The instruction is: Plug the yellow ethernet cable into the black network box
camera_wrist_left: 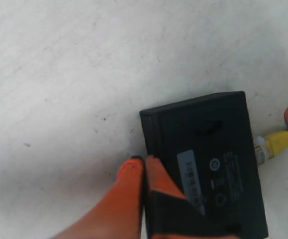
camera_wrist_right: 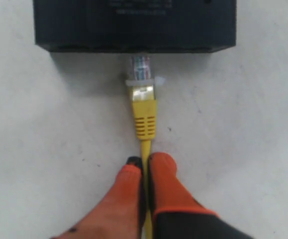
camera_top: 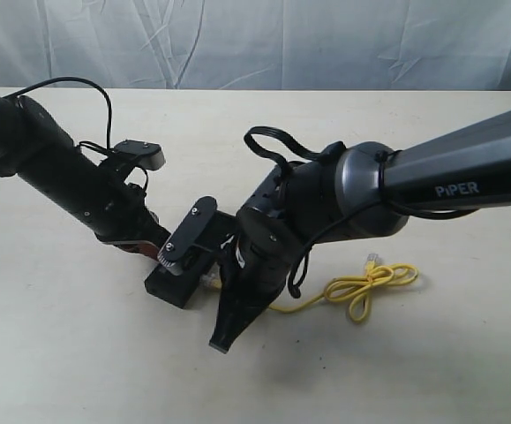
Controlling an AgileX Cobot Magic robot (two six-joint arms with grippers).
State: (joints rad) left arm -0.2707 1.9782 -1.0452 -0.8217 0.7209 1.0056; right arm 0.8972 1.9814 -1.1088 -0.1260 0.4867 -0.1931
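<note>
Yellow ethernet cable (camera_wrist_right: 145, 149) looks floppy; right tool (camera_wrist_right: 143, 162) clamps behind stiff boot (camera_wrist_right: 144, 122), three o'clock of black network box (camera_top: 169, 284); left tool (camera_wrist_left: 144, 162) closed.

Take the black network box (camera_top: 171, 290) as the middle of the clock in the exterior view. The table (camera_top: 61, 353) is bare from 6 to 9 o'clock, so a hand could come in there. The left arm (camera_top: 70, 181) blocks 10 o'clock, and the left gripper (camera_wrist_left: 144, 164) is closed on nothing by the box edge. The right arm (camera_top: 343, 199) fills 1 to 3 o'clock. The right gripper (camera_wrist_right: 144, 163) pinches the yellow ethernet cable (camera_wrist_right: 144, 117), which blocks the port side. The rest of the cable lies looped farther out at 3 o'clock.
</note>
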